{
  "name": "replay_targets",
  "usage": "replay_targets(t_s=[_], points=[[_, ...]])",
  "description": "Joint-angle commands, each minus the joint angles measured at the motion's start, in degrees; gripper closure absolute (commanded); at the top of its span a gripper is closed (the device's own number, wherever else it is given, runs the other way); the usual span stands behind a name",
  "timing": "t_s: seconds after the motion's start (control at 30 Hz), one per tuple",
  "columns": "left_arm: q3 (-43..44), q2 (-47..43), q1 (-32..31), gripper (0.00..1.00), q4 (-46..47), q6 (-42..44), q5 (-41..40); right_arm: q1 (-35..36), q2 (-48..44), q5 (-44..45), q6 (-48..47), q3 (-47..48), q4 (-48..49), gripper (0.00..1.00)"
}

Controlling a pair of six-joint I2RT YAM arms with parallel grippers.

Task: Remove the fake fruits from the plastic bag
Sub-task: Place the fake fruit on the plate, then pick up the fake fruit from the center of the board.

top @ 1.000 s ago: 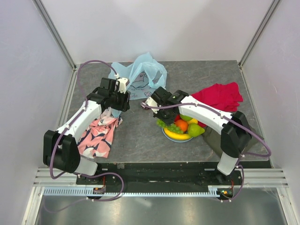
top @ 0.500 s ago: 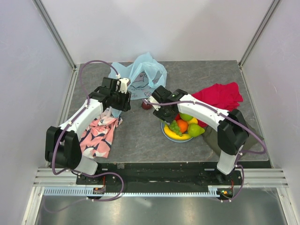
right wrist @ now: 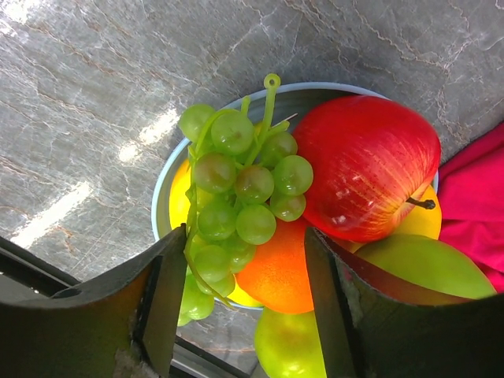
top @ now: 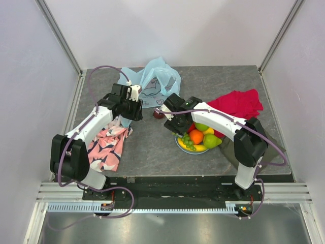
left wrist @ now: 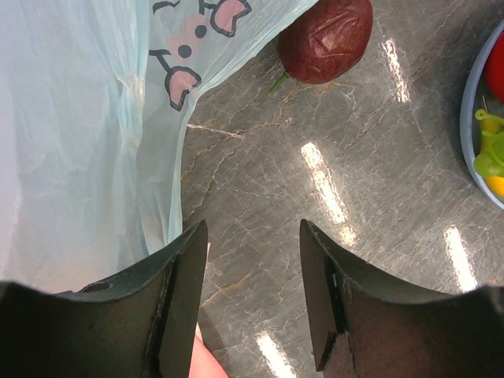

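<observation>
Right wrist view: the right gripper [right wrist: 244, 236] hangs over the plate [right wrist: 161, 206] with its jaws spread wide and gripping nothing. The green grape bunch [right wrist: 240, 197] lies in the gap below them, resting on the plate's pile of fake fruits. On the plate beside the grapes sits the red apple [right wrist: 366, 165], with the orange [right wrist: 276, 279] under the bunch, a strip of the yellow banana [right wrist: 179, 197] along the plate's rim, and a green fruit [right wrist: 425, 268] at the side next to the red cloth [right wrist: 472, 205], which lies just beside the plate. In the left wrist view the left gripper [left wrist: 253, 236] is well apart from the plate, jaws parted about halfway and empty over bare table [left wrist: 260, 181]. The dark purple plum [left wrist: 327, 39] lies on the table off the plate, between the plate and the plastic bag [left wrist: 87, 142]. The bag is crumpled farther from the plate than the plum, its edge just beside one finger. The pink patterned cloth [top: 106, 147] lies well apart from the plate, under the left arm.
</observation>
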Motion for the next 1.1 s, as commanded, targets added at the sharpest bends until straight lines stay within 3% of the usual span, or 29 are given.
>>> replay_targets(t_s=[0.0,0.13,0.17,0.23,0.27,0.37,0.7,1.07], points=[[2.85,0.58,0.12,0.43,1.79,-1.45,1.90,0.05,-1.52,-0.91,-1.18,3.48,-0.12,0.31],[4.08,0.40,0.12,0.36,2.31,0.04,10.67,-0.13,-3.45,-4.77,-2.41,6.30,-1.17,0.24],[4.26,0.23,0.12,0.34,2.58,0.30,12.69,-0.22,-4.42,-5.74,-2.85,6.91,-1.44,0.17],[4.96,0.05,-0.14,0.24,2.75,1.71,18.32,-0.39,-5.74,-7.93,-3.90,8.50,-2.31,0.08],[5.23,0.14,-0.75,0.06,2.84,2.32,19.38,-0.39,-6.09,-8.03,-4.17,9.02,-2.75,0.02],[6.19,1.45,-2.77,0.06,2.75,5.83,21.23,-1.88,-7.59,-7.86,-5.05,10.52,-3.98,0.02],[24.37,21.13,-9.19,0.06,-3.13,6.63,5.60,-18.22,-10.75,-5.05,-3.74,10.70,-2.23,0.02],[32.73,31.51,-11.74,0.08,-7.35,8.22,-3.37,-23.86,-13.83,-7.86,-2.42,7.02,-0.56,0.02]])
